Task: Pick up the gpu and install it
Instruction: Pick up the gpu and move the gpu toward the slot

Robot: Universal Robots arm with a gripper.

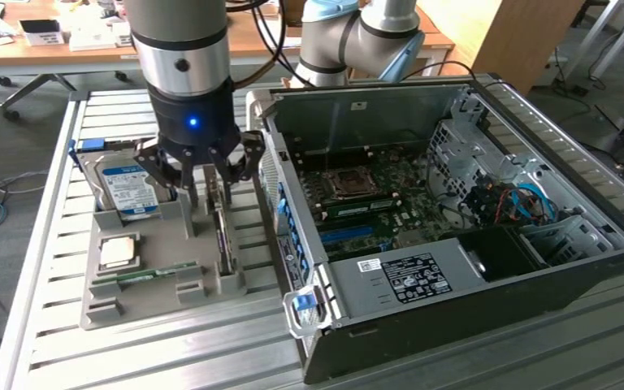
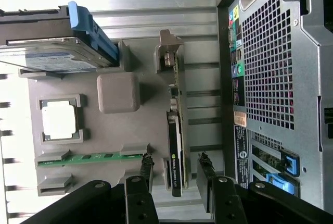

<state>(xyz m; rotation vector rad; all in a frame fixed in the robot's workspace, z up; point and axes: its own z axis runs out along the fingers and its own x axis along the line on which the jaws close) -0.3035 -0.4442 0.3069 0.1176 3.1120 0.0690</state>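
The gpu (image 1: 223, 231) (image 2: 176, 130) stands on edge in a slot of the grey holder tray (image 1: 160, 305) (image 2: 117, 125), a thin dark card with a silver bracket (image 2: 168, 52) at one end. My gripper (image 1: 205, 177) (image 2: 176, 174) hangs directly over the card and is open. Its two fingers (image 2: 146, 168) straddle the card's black end, one on each side with a gap to the board. Nothing is held. The open computer case (image 1: 453, 219) (image 2: 276, 78) lies beside the tray, on the exterior view's right, with its motherboard (image 1: 372, 203) exposed.
On the tray also sit a blue-labelled hard drive (image 1: 127, 191) (image 2: 52, 41), a processor chip (image 1: 117, 252) (image 2: 59, 120) and a green RAM stick (image 1: 149, 274) (image 2: 91, 157). All rest on a slatted metal table (image 1: 62, 357). The case wall (image 1: 285, 219) rises close to the gpu.
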